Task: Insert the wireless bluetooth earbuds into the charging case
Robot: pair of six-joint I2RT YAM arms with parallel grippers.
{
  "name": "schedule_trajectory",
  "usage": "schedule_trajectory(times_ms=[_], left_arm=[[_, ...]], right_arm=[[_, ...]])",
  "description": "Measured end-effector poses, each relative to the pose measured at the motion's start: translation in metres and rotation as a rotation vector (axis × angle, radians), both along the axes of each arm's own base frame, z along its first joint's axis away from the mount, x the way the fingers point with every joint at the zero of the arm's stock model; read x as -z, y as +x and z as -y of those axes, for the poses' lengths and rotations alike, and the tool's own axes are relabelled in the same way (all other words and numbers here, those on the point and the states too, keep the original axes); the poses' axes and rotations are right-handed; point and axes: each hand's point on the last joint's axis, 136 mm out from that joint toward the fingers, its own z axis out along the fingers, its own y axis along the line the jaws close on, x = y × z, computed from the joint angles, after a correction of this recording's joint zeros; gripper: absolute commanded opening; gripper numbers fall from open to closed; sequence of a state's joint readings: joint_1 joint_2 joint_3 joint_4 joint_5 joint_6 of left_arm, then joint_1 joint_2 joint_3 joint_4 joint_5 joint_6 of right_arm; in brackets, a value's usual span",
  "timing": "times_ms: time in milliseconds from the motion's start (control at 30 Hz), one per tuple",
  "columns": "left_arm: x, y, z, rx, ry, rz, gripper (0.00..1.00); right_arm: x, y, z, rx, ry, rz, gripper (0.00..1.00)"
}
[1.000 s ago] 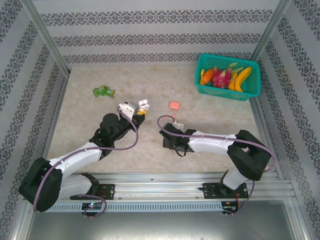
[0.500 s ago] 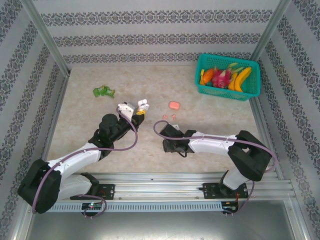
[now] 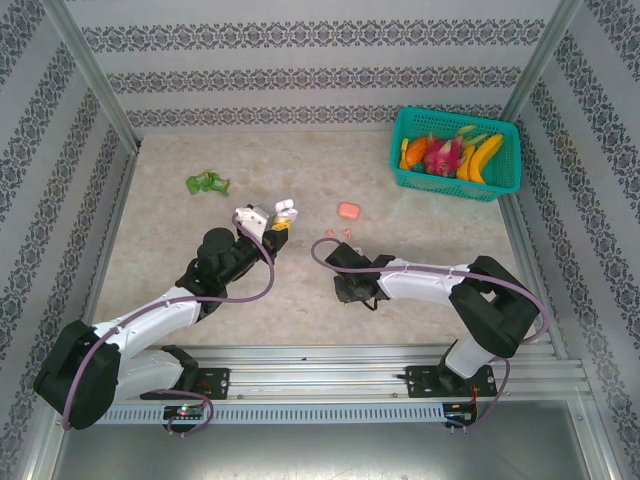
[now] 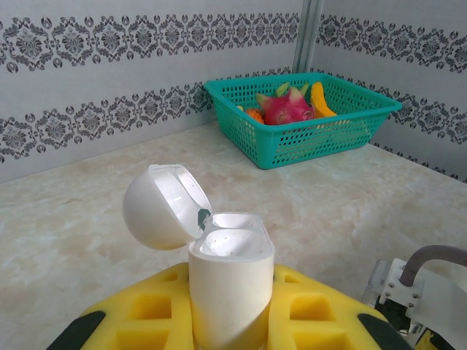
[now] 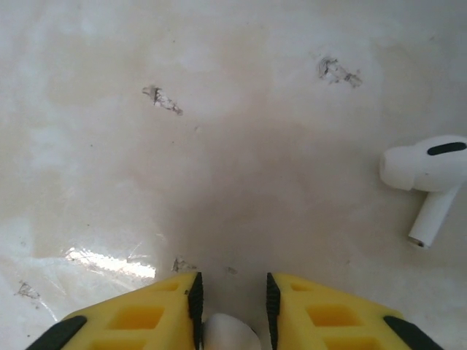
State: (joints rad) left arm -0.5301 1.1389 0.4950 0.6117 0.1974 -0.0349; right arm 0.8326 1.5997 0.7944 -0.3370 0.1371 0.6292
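White plastic, item 1: charging case (image 4: 230, 266), clamped upright in my left gripper (image 4: 232, 321), yellow pads on either flank. Lid (image 4: 157, 208) swung back to the left and the wells facing up. I judge it is held off the table like this so a bud can be dropped straight in.

White plastic, item 2: loose earbud (image 5: 427, 179), lying on its side on the marbled table (image 5: 241, 146), stem pointing down-left, well to the right of my right gripper (image 5: 232, 292).

White plastic, item 3: rounded piece (image 5: 230, 334) between my right fingers, probably the second white bud. The jaws stand narrow on either side of it. Whether the pads actually bite I cannot tell.

Pink plastic, item 4: two buds (image 3: 335, 234) on the table between the arms, with their closed pink case (image 3: 348, 211) just beyond.

Status: no bud seated. Next call is a firm pinch and a lift toward the open case.
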Motion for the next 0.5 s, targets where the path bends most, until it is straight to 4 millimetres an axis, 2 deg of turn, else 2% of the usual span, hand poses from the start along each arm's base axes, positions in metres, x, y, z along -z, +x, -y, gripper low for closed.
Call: schedule_trajectory(times_ms=[167, 267, 500], left_arm=[[-0.0002, 0.0000, 0.0000, 0.000, 0.000, 0.000, 0.00], [0.0000, 0.0000, 0.0001, 0.000, 0.000, 0.000, 0.00], [0.0011, 0.0003, 0.0003, 0.000, 0.001, -0.002, 0.00]], right_arm=[[0.0008, 0.0004, 0.0014, 0.025, 0.007, -0.009, 0.27], [0.0006, 0.0001, 0.0003, 0.039, 0.017, -0.015, 0.35], [-0.0007, -0.0010, -0.0024, 0.048, 0.032, -0.021, 0.39]])
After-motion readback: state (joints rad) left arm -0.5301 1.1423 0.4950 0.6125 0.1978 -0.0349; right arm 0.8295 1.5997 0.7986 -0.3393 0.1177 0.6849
